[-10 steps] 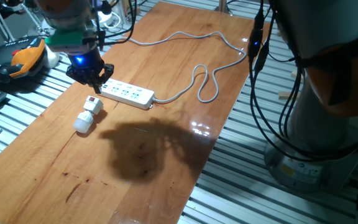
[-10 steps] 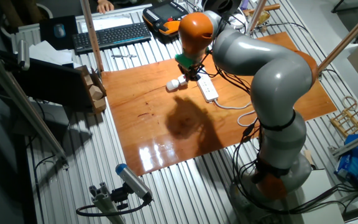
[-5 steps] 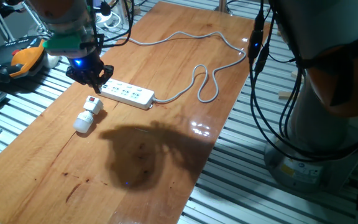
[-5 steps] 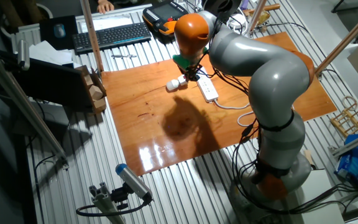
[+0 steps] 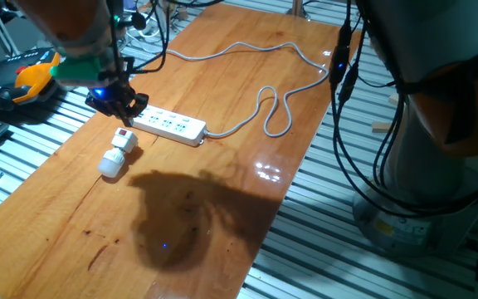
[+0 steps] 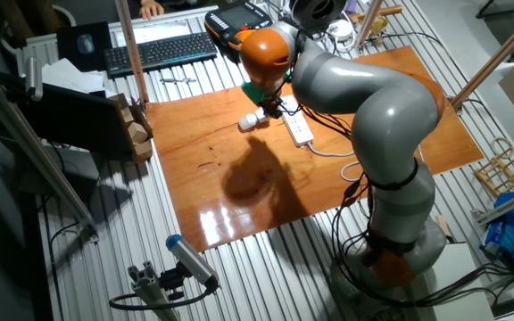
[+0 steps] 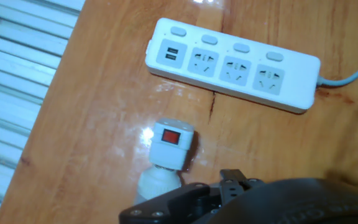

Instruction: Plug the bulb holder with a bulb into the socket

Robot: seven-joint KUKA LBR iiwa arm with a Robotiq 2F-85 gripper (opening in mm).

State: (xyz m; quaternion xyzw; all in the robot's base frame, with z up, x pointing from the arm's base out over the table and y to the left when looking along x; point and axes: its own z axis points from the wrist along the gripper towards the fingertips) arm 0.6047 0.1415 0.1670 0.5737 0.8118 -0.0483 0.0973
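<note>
The bulb holder (image 5: pixel 124 139) lies on its side on the wooden table, red switch up, with its frosted bulb (image 5: pixel 109 164) pointing to the near left. The socket strip (image 5: pixel 169 125) lies just right of it, outlets up, on a grey cord (image 5: pixel 264 112). My gripper (image 5: pixel 116 101) hovers above the strip's left end, just beyond the holder, and is shut and empty. In the hand view the strip (image 7: pixel 235 65) is at the top and the holder (image 7: pixel 171 144) below it. The gripper's dark parts (image 7: pixel 229 190) cover part of the bulb (image 7: pixel 156 183). The other fixed view shows the gripper (image 6: pixel 270 105), holder (image 6: pixel 252 120) and strip (image 6: pixel 299 129).
An orange and black pendant (image 5: pixel 31 76) lies off the table's left edge on the metal slats. A keyboard (image 6: pixel 159 49) lies beyond the table. Black cables (image 5: pixel 343 50) hang at the table's right side. The arm's base (image 6: pixel 391 223) stands beside the table.
The gripper has turned slightly, staying over the strip's left end. The bulb holder and the strip have not moved.
</note>
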